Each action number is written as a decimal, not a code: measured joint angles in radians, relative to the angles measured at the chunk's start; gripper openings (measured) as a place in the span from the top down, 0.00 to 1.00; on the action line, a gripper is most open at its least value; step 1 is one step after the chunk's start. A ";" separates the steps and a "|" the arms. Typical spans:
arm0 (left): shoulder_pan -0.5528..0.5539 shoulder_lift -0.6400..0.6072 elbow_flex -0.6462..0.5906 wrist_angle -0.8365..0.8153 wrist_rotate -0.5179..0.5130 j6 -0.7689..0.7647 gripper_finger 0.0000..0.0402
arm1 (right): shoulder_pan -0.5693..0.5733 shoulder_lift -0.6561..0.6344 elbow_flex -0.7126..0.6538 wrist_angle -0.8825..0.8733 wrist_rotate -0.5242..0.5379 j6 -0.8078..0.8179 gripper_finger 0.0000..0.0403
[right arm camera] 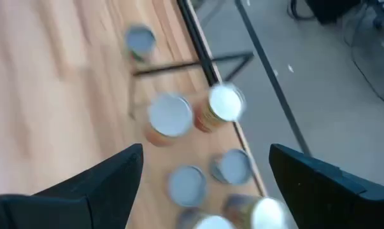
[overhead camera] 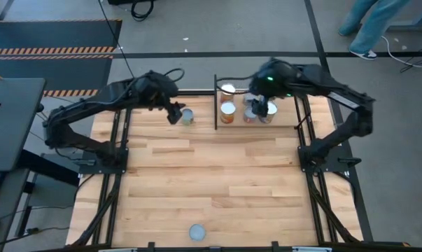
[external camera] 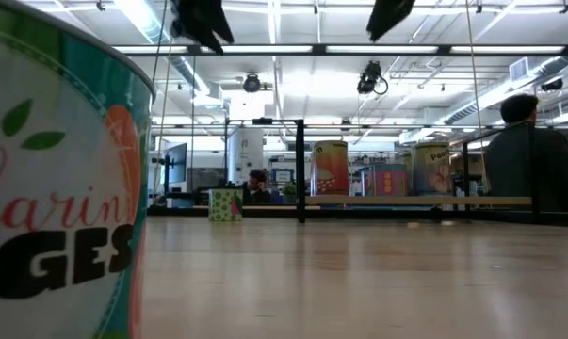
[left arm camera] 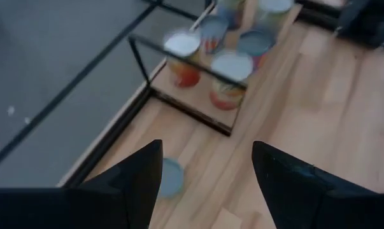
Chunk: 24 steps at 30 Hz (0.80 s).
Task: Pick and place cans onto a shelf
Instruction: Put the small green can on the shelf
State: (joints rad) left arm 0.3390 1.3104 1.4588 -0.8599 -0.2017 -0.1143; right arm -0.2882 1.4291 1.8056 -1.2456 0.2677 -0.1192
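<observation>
Near can (overhead camera: 197, 232): alone at the near edge of the table (overhead camera: 211, 175), well apart from both pincers; it fills the low view's left side, orange-and-teal label towards the lens.
Left pincer (overhead camera: 176, 114): fingers spread, holding nothing; it hangs above the far part of the table.
Loose can (overhead camera: 187, 116): upright on the table just beside the left pincer, on its shelf side and outside the rack; in the left wrist view its blue-grey top (left arm camera: 169, 178) peeps out by one finger.
Right pincer (overhead camera: 262, 109): fingers wide apart, empty, hovering over the cans on the shelf (overhead camera: 294, 127).
Shelved cans (overhead camera: 228, 112): a cluster stands under and beside the right pincer; the exact count is unclear, as the arm hides some.
Handling, a judgement: stiff metal tins, probably fairly weighty if full, smooth-sided and so liable to slip or tip; best taken across the round body around mid-height, fingers square to the sides.
High view alone: shows which arm is which, and the near can's distance from the rack.
Low view alone: shows labels and that the shelved cans stand upright on the board, with people in the room behind.
Wrist views alone: show the gap between each pincer's fingers.
</observation>
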 joint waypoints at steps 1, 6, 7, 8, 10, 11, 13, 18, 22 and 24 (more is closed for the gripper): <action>0.024 0.005 -0.024 0.024 0.024 0.000 0.38 | 0.022 -0.019 -0.002 0.000 0.000 0.028 0.14; 0.132 0.011 -0.264 0.231 0.133 -0.002 0.38 | 0.134 -0.076 -0.018 -0.017 0.036 0.163 0.14; 0.149 0.011 -0.326 0.287 0.137 -0.006 0.37 | 0.157 -0.080 -0.019 -0.025 0.050 0.188 0.14; 0.164 0.011 -0.384 0.334 0.142 -0.013 0.35 | 0.177 -0.081 -0.019 -0.032 0.062 0.209 0.14; 0.195 0.012 -0.486 0.437 0.170 -0.042 0.32 | 0.212 -0.079 -0.020 -0.045 0.086 0.242 0.14; 0.208 0.012 -0.531 0.493 0.190 -0.054 0.30 | 0.227 -0.076 -0.020 -0.047 0.098 0.257 0.14; 0.223 0.013 -0.606 0.603 0.212 -0.052 0.25 | 0.246 -0.072 -0.020 -0.047 0.118 0.272 0.14; 0.225 0.043 -0.735 0.799 0.217 0.047 0.17 | 0.253 -0.042 -0.020 -0.041 0.133 0.257 0.14; 0.233 0.115 -0.757 0.828 0.216 0.082 0.13 | 0.229 -0.021 -0.020 -0.027 0.133 0.209 0.14; 0.233 0.154 -0.756 0.888 0.211 0.089 0.13 | 0.214 -0.007 -0.020 -0.006 0.134 0.180 0.14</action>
State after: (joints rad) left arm 0.5724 1.4643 0.7030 0.0281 0.0091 -0.0257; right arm -0.0742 1.4225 1.7855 -1.2517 0.4019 0.0610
